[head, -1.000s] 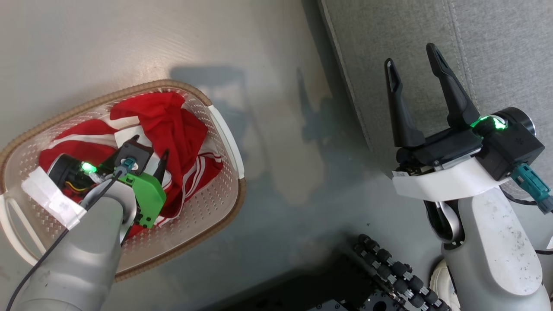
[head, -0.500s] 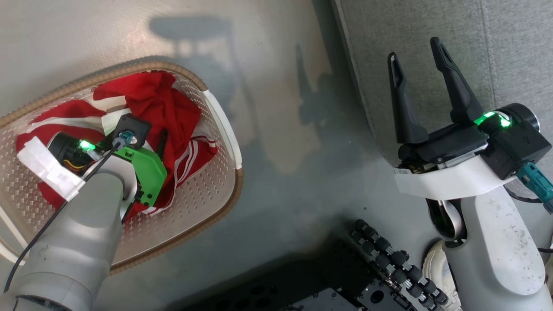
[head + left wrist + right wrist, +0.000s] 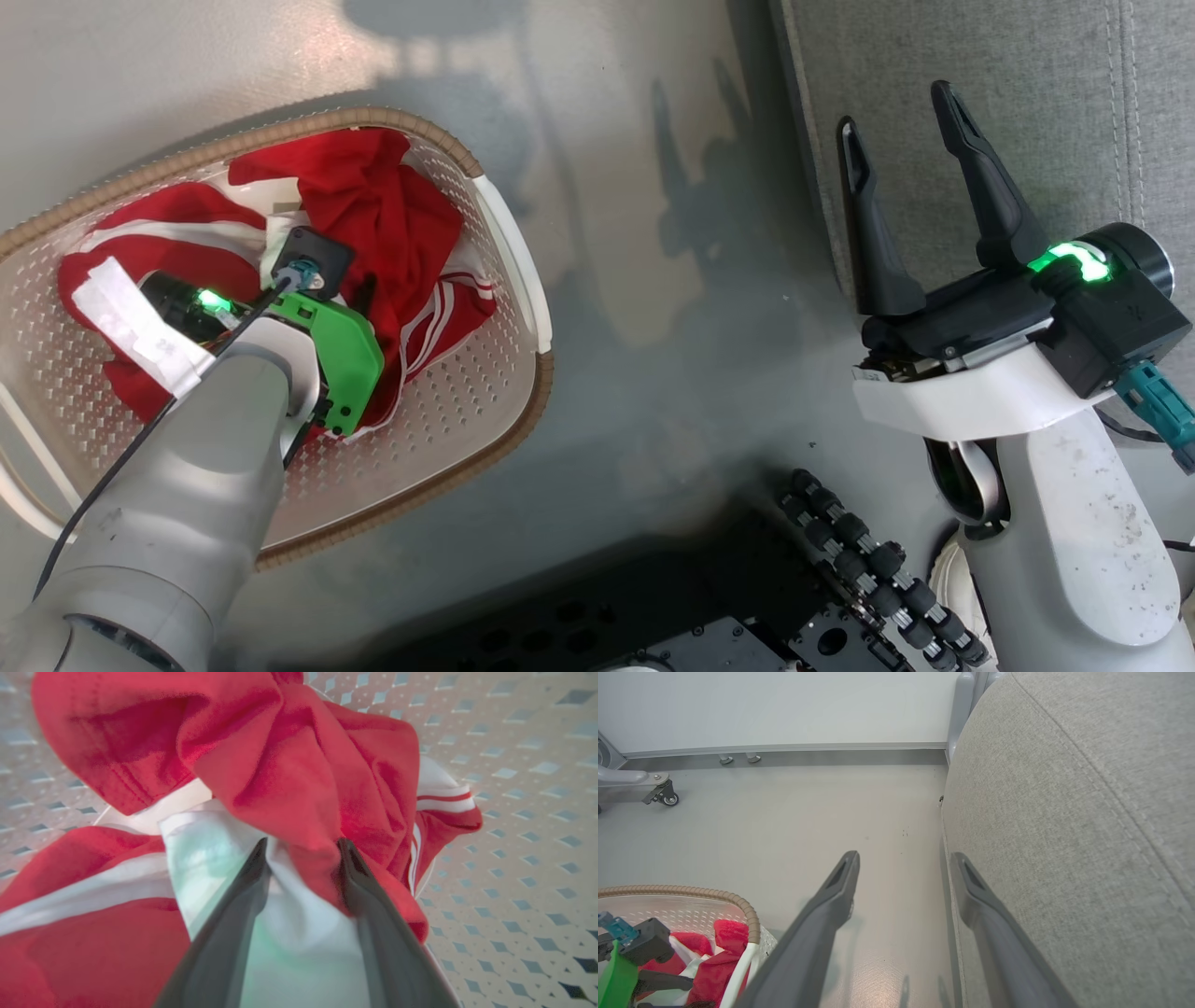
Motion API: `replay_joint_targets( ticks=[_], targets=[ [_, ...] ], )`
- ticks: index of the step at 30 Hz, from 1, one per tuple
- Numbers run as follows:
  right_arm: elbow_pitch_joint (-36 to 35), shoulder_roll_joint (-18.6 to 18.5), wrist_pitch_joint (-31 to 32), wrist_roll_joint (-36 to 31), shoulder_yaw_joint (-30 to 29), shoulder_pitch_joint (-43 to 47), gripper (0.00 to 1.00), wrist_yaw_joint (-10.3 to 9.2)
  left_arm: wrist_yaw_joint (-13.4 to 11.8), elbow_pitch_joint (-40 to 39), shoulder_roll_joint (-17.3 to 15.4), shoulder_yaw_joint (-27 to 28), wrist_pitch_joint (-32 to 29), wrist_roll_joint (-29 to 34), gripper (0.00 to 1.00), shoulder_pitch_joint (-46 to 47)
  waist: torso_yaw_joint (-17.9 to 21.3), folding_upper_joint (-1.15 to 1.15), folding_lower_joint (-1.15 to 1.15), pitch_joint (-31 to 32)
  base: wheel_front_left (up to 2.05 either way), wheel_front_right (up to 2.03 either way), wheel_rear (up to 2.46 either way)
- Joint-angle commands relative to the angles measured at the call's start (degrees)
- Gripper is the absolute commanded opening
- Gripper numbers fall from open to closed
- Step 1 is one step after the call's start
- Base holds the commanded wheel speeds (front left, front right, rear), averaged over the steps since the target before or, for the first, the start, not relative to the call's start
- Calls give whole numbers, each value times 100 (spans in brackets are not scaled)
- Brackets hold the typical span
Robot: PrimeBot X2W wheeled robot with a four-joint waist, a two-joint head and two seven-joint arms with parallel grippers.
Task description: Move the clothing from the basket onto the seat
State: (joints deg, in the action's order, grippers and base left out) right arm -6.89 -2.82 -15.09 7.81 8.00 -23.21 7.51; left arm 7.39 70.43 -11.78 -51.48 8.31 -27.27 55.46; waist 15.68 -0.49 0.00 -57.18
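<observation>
Holding the load: a cream-white perforated plastic laundry basket (image 3: 457,392) with a brown woven-look rim and white side handles, standing on the glossy grey floor (image 3: 607,140).
Basket contents: soft bright red fabric clothing (image 3: 392,205) with white panels and white-striped trim, crumpled in a heap. All of it lies inside the rim, piled toward the far and left part, and the near right stretch of the perforated bottom is bare.
Seat: a large grey upholstered fabric cushion (image 3: 1027,93) with stitched seams, at the right of the head view. It is apart from the basket across a strip of floor, and its edge runs up and down that view.
Basket long axis: from handle to handle, across the head view and rising toward the right, where one white handle faces the seat.
Clothing lie: no clear long axis. One red ridge runs from the far rim toward the middle, and the striped trim trails toward the near wall.
Left gripper (image 3: 303,858): down in the heap, jaws closing on a bunched fold of red cloth, with a white panel between the two dark fingers.
Right gripper (image 3: 893,107): well apart from the basket, by the seat's edge. Its jaws are spread wide with nothing between them, and the fingers point up the head view.
</observation>
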Motion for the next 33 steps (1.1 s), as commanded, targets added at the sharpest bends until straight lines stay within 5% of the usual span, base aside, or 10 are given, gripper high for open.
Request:
replay_joint_targets(
  ticks=[1, 10, 23, 33],
  targets=[
    [-22, -14, -12, -35, -17, 37, 100, -4, 15, -37, -33, -87, 0, -52, 0, 119, -23, 49, 0, -7, 0, 0, 0],
    [133, -14, -12, -61, 17, -59, 100, -4, 15, -211, 35, -566, 314, -461, 0, 138, -129, 49, 0, 269, 0, 0, 0],
    [631, -16, -12, -308, -45, 134, 100, -5, 15, -511, 267, -1020, 692, -985, 0, -390, -631, 49, 0, 1523, 0, 0, 0],
    [988, -17, -12, -439, -98, 326, 100, -5, -15, -1459, 238, -426, 692, -563, 0, -1047, -1064, 49, 0, 2429, 0, 0, 0]
  ],
)
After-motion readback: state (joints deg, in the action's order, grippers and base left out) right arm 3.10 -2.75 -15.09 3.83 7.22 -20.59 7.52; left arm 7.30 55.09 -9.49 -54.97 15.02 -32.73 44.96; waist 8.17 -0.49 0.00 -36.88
